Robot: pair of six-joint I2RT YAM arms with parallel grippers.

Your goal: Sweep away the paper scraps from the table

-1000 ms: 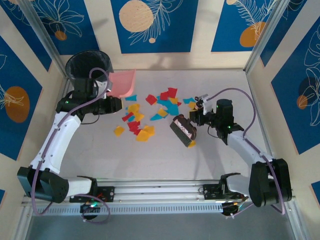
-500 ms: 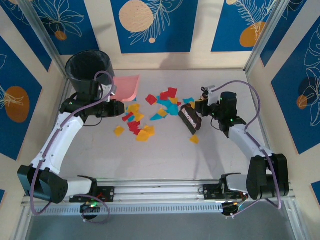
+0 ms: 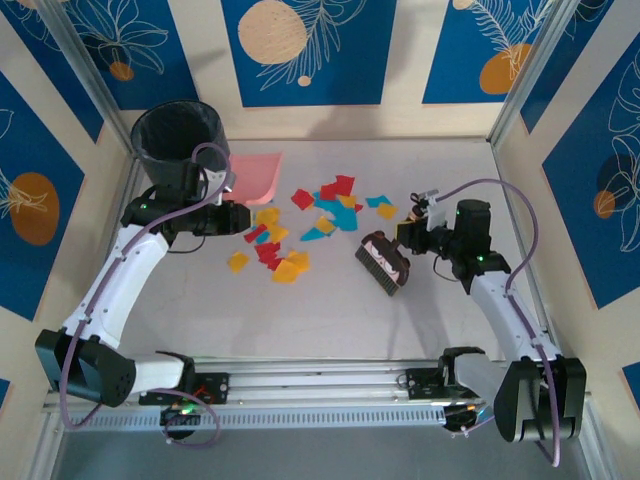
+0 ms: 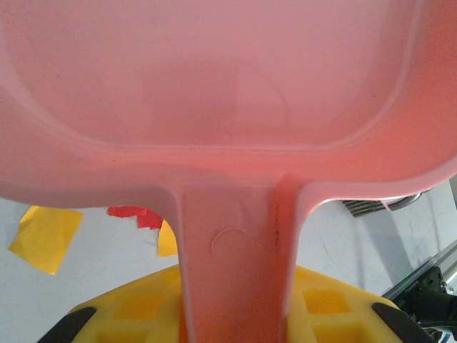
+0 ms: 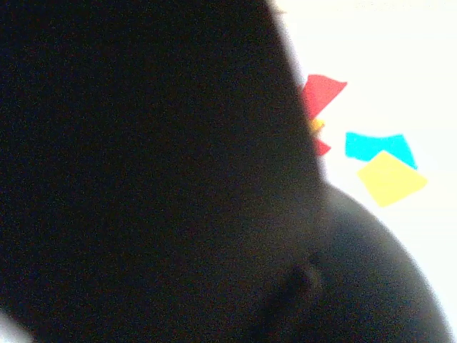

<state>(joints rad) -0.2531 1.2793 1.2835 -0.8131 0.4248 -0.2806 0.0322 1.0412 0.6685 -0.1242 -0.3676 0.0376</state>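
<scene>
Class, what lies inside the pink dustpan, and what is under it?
Inside, the dustpan shows bare pink, no paper scraps in it. Past its rear edge a yellow scrap and a red scrap lie on the table; whatever is directly beneath the pan is covered.

Left wrist cam: the dustpan runs off the top, left and right edges, so you can't get its full outline. It covers most of the table. A red scrap sits partly behind the handle. The yellow fingers are cut by the bottom edge.

Right wrist cam: a big dark blurred shape spans the left and lower frame, can't ID. Its edge clips a red bit.

Top cam: the right gripper's jaws are closed on the brush's handle.
</scene>
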